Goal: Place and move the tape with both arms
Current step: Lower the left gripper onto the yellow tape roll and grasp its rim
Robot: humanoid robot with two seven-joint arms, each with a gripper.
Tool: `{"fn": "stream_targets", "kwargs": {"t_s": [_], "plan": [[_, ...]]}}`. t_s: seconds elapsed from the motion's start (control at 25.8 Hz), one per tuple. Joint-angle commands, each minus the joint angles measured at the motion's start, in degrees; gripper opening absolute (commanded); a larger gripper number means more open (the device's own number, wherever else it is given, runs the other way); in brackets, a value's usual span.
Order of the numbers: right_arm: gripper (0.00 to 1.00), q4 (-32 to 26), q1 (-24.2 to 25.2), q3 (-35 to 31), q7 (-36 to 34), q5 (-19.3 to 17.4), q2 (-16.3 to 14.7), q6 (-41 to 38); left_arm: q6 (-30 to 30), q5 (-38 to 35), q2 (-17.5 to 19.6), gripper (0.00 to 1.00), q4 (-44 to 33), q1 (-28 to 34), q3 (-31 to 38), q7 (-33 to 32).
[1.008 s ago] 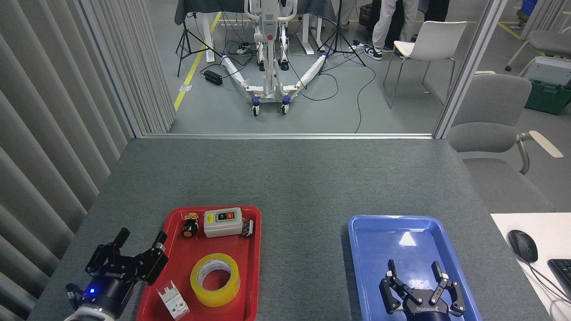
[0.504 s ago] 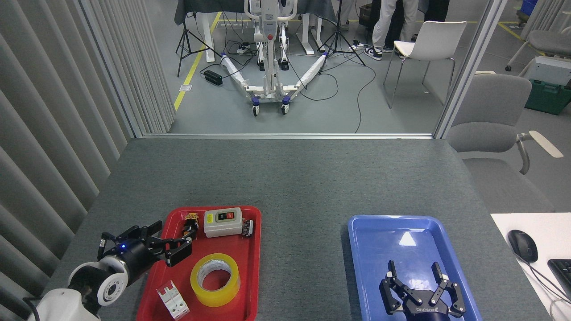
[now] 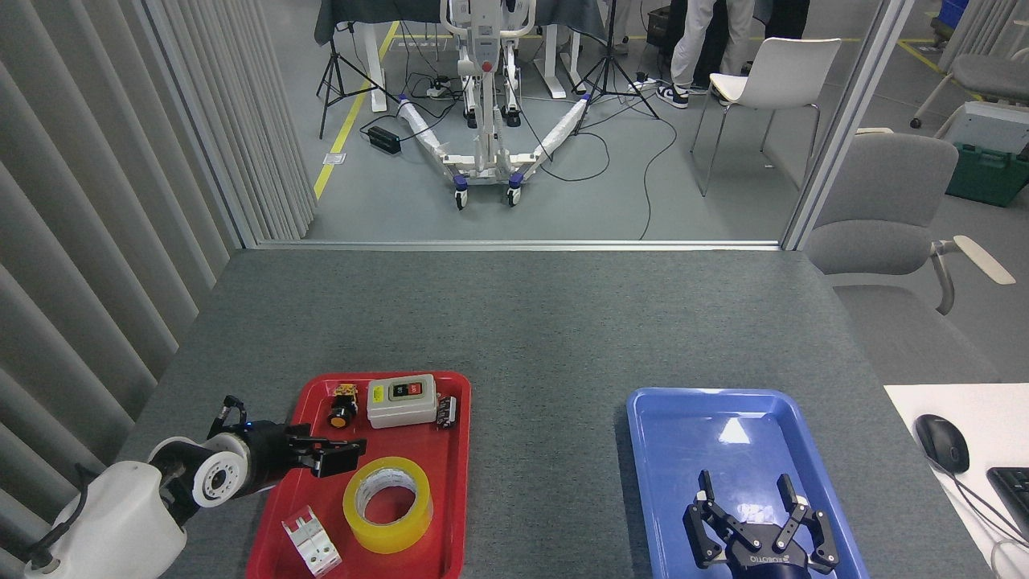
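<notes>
So far none of the work looks done: the wide roll of translucent yellow packing tape with a white-grey cardboard core (image 3: 387, 504) lies flat on its side in the shallow red plastic tray (image 3: 457, 515), in the nearer half, with nothing gripping it. The left black multi-finger gripper (image 3: 342, 455) reaches in over the tray's left rim and hangs just beside the far-left edge of the roll; its fingers point toward the roll and look only slightly parted, but seen side-on I cannot tell how wide it stands, and it holds nothing. The right black multi-finger gripper (image 3: 753, 503) hovers low over the near part of the empty shallow blue plastic tray (image 3: 643, 418), fingers splayed apart and empty. Sharing the red tray with the roll are a grey rectangular switch box with coloured buttons (image 3: 402, 400), a small black and orange push-button part (image 3: 342, 412) and a white plastic terminal block (image 3: 309, 542), all apart from the roll. My judgement is that the task is at its approach stage: grasping, lifting, setting the roll down on the grey felt-covered surface (image 3: 530, 322) or passing it across, and the right arm's share all remain.
</notes>
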Motion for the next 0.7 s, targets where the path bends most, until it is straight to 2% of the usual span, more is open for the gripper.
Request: {"fn": "stream_targets", "kwargs": {"t_s": [0.0,0.23,0.39,0.58,0.66], "plan": [[1.0,-0.05,0.0,0.03,0.05,0.0,-0.17,0.01,0.43,0.38,-0.3,0.99,2.12,-1.37,-1.25,-6.01],[1.0,-0.05,-0.09,0.03,0.05,0.0,-0.43,0.01,0.61,0.3,-2.32,0.99,3.7,-2.69,-1.25,-10.23],[1.0,0.04,-0.09,0.03,0.05,0.0,-0.43,0.01,0.52,0.3,-2.32,0.99,4.84,-4.18,-3.27,-13.48],[1.0,-0.05,-0.09,0.03,0.05,0.0,-0.43,0.01,0.08,0.3,-2.76,0.99,5.81,-5.5,-5.29,-14.54],[1.0,0.04,-0.09,0.03,0.05,0.0,-0.35,-0.07,0.08,0.3,-4.08,0.99,6.51,-5.94,-5.82,-14.71]]}}
